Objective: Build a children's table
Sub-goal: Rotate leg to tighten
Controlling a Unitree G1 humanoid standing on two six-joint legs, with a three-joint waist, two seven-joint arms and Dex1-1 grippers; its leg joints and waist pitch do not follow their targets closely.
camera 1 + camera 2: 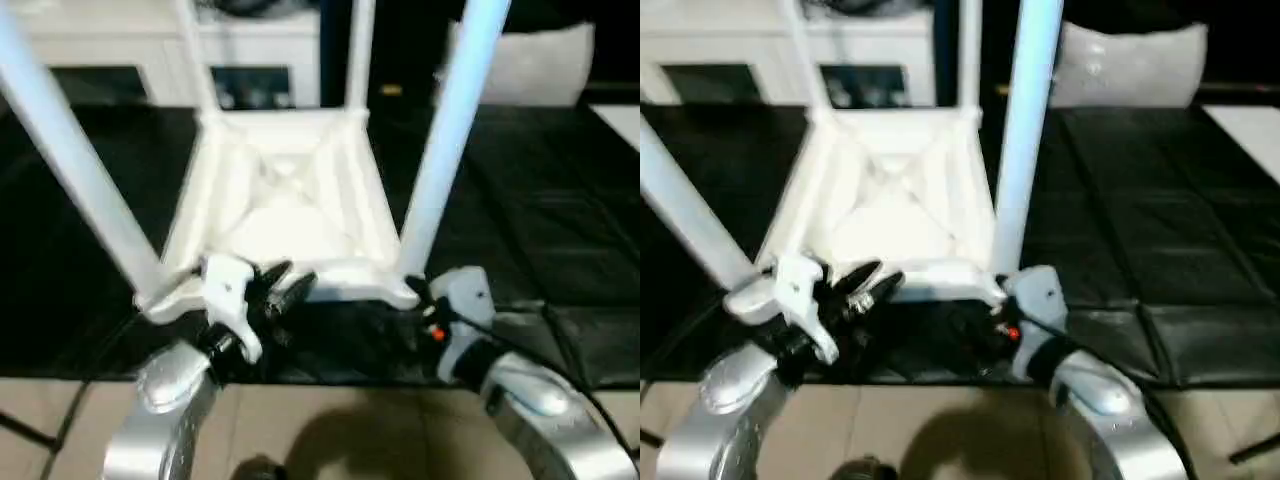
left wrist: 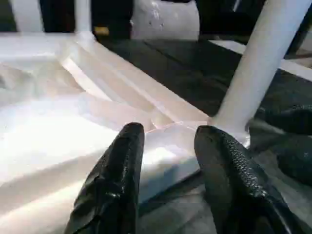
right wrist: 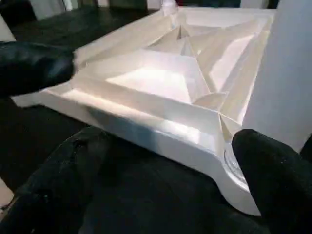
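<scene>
A black mat (image 1: pixel 560 200) is covering a raised worktop, and pale tiles (image 1: pixel 330 430) are showing along its near edge at 6 o'clock. At 11 o'clock, behind the mat, a white cabinet (image 1: pixel 150 50) with glass doors is standing, and at 1 o'clock a grey-white cushion (image 1: pixel 1130 65) is lying against the dark back. The table (image 1: pixel 290 210) is resting upside down in the middle of the mat, its ribbed underside facing up and its four legs (image 1: pixel 445 140) rising out of the corner sockets; the two near legs are standing at 10 and 2 o'clock and are crossing much of the head view. Thin black cables (image 1: pixel 560 340) are running over the mat at 4 o'clock. Both silver forearms are coming up from 6 o'clock, bent toward the table's near rim. The left gripper (image 2: pixel 168 146) is pointing at the near rim with its fingers (image 2: pixel 117 175) partly apart and nothing between them. The right gripper (image 3: pixel 161 161) is sitting just beside the near right corner socket, its fingers spread wide and holding nothing.
</scene>
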